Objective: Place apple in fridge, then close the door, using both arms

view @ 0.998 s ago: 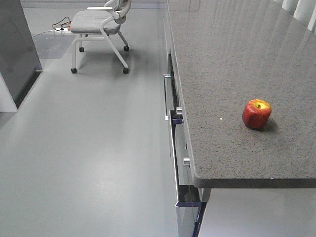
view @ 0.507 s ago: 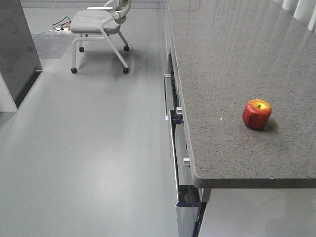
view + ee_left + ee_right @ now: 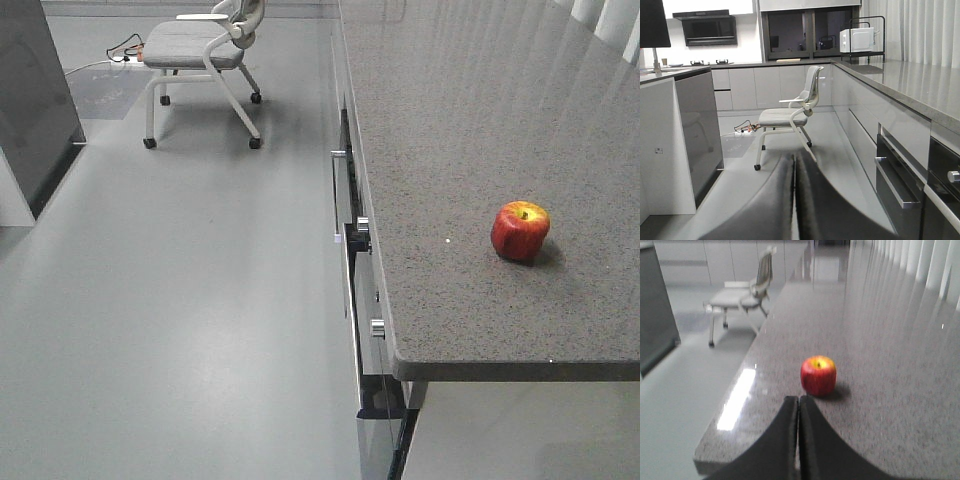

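Apple point(image 3: 520, 231) on counter point(image 3: 450, 120) looked firm, smooth, light; best pinched across its middle. Left gripper point(image 3: 794, 161) and right gripper point(image 3: 799, 402) were clenched, empty.

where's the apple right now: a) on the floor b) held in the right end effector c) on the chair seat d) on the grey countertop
D: the apple sits upright on the speckled grey countertop, just ahead of the right end effector, which is shut and holds nothing.
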